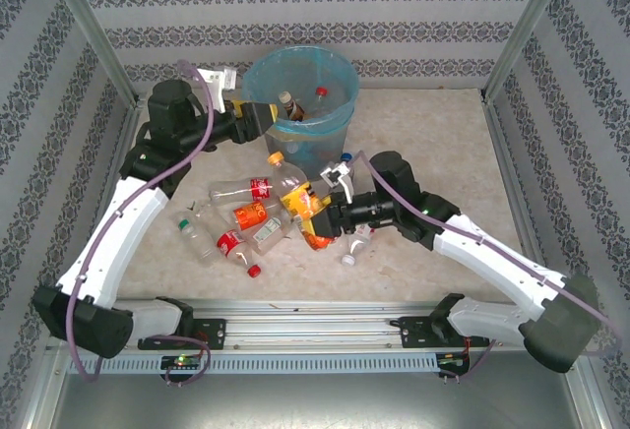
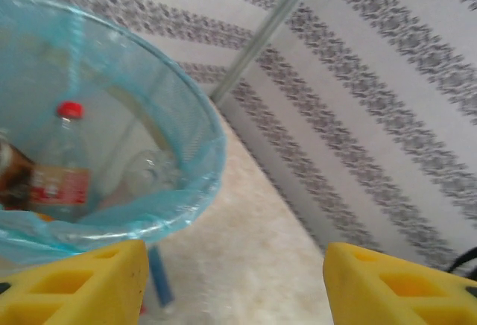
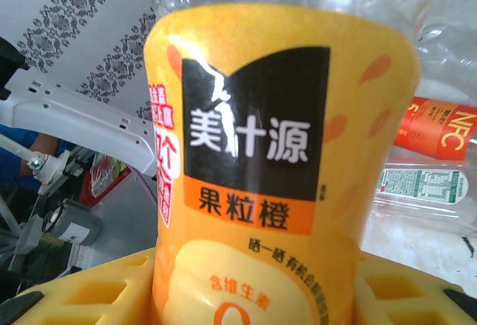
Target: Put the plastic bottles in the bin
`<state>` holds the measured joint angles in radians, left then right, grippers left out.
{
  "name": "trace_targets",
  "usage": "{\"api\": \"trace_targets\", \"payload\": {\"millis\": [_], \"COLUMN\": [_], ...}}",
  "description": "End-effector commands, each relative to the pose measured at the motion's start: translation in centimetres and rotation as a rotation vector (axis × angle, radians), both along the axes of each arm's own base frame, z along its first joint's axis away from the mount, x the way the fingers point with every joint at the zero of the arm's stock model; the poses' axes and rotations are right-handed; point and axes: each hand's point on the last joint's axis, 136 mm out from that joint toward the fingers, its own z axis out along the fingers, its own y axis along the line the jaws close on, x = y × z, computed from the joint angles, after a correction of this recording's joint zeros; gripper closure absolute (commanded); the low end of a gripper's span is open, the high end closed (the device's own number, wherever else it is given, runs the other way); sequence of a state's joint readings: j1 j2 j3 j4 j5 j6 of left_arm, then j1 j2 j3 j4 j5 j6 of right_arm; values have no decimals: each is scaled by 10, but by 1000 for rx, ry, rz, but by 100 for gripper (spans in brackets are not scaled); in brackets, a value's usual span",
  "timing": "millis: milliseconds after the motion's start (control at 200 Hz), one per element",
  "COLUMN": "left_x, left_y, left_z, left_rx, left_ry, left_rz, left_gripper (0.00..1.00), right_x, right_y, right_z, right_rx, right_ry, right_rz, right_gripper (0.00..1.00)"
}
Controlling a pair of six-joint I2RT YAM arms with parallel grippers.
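The right hand [image 1: 320, 220] seems clamped on the orange-labelled clear plastic bottle [image 3: 253, 153], held up above the heap of small clear plastic bottles [image 1: 236, 214] mid-table [image 1: 433, 134]. The left hand [image 2: 231, 280] hangs open and empty at the left rim of the round grey-blue bag-lined bin [image 1: 330, 139]. The thin bottle could buckle and slip out. The arms may crowd each other at the bin.

orange btl [image 3: 261, 153]: 美汁源 果粒橙
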<state>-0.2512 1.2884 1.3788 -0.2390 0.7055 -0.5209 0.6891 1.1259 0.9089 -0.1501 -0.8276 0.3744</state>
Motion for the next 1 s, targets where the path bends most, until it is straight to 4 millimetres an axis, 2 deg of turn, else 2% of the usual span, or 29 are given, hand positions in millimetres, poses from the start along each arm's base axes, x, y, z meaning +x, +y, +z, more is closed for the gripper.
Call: {"api": "trace_targets", "payload": {"millis": [0,245,405,515,774,994], "left_x": [-12,-16,-14,-13,-15,-16], "left_y": [-15,-24,-25,-26,-27,-32], "left_z": [22,30,27,24,13,7], "left_rx": [-212,-368,-377,-379,-375,-349], "left_ry": [113,183,201,216,238,232], "left_rz": [-203,-404,-417,-423,-445,-448], "left_gripper": [39,41,35,35,41,45], "right_x": [6,23,28,32,39,44], "right_y": [-7,-21,-21,-18,-13,-5], "right_z": [29,37,45,51,58,55], "right_rx": [58,40,50,58,68,71], "right_ry": [-87,-132,-153,-162,-165,-146], "right_rz": [-36,-140,-154,-154,-154,-143], "right_gripper": [54,54,54,55,55,55]}}
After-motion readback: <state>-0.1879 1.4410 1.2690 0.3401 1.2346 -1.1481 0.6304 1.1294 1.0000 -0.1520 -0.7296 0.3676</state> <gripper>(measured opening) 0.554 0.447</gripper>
